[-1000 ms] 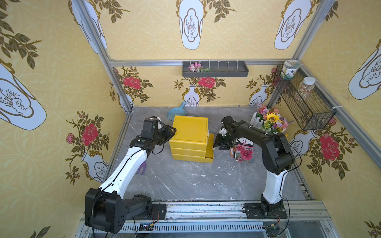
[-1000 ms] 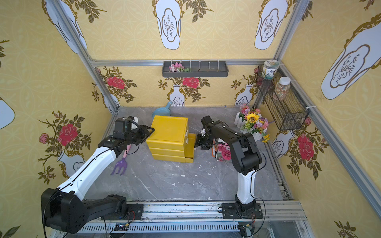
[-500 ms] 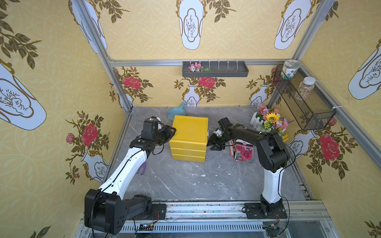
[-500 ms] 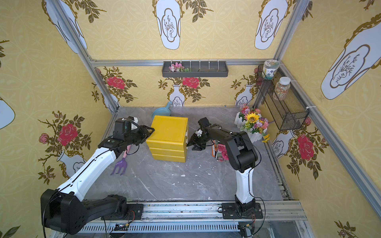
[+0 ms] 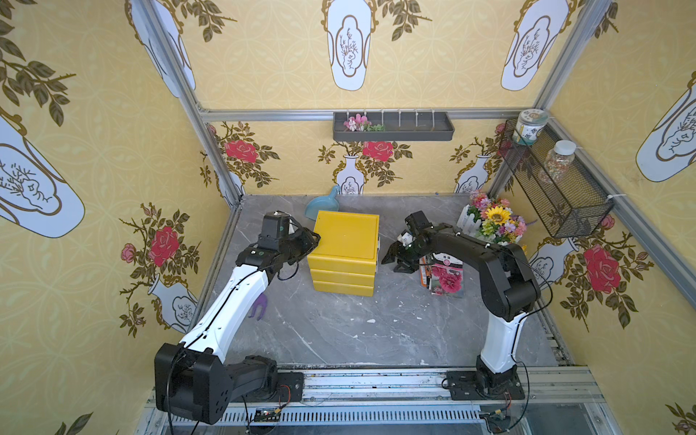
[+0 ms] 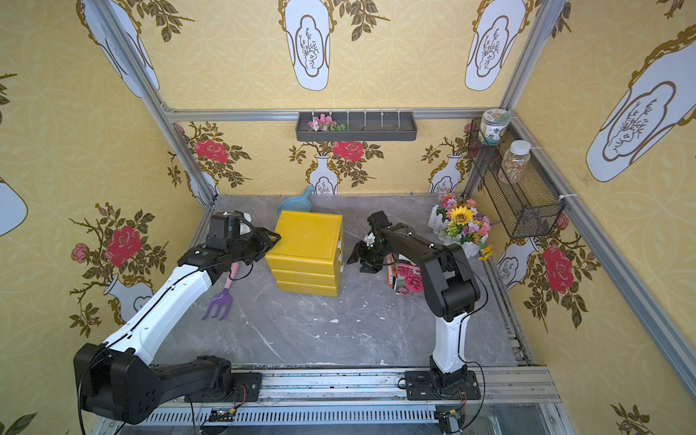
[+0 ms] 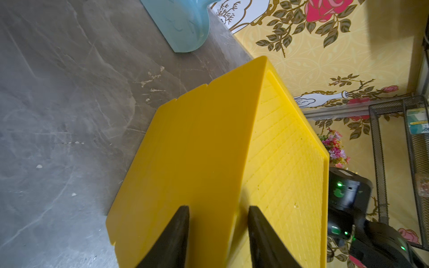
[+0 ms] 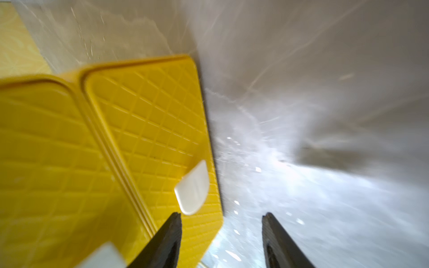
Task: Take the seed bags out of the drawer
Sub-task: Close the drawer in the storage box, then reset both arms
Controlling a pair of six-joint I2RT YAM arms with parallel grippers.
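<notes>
You have the yellow box (image 5: pixel 344 241) in the middle of the grey table (image 5: pixel 339 331). Its drawers (image 6: pixel 340 253) face your right arm, and they all look pushed in.

Your left gripper (image 7: pixel 218 207) is at the box's top edge, on the side near your left arm. One finger lies on the side wall and one on the top, with the edge between them. I cannot tell if they squeeze the box or only touch it.

Your right gripper (image 8: pixel 222 213) holds nothing. Its fingers are wide apart with table and part of a drawer front showing between them. It hangs low, just beside the drawer fronts and close to a white handle (image 8: pixel 192 188) (that view is blurry, so little else is clear there).

The seed bags (image 5: pixel 446 278) are out on the table in both top views. They lie in a small pile to the right of the box, and your right arm hides part of them. The top one shows a pink flower. I cannot count them.

A blue scoop (image 5: pixel 320 205) sits behind the box. A purple rake (image 6: pixel 222 301) lies on the table by your left arm. Flowers (image 5: pixel 493 222) stand in the back right corner.
</notes>
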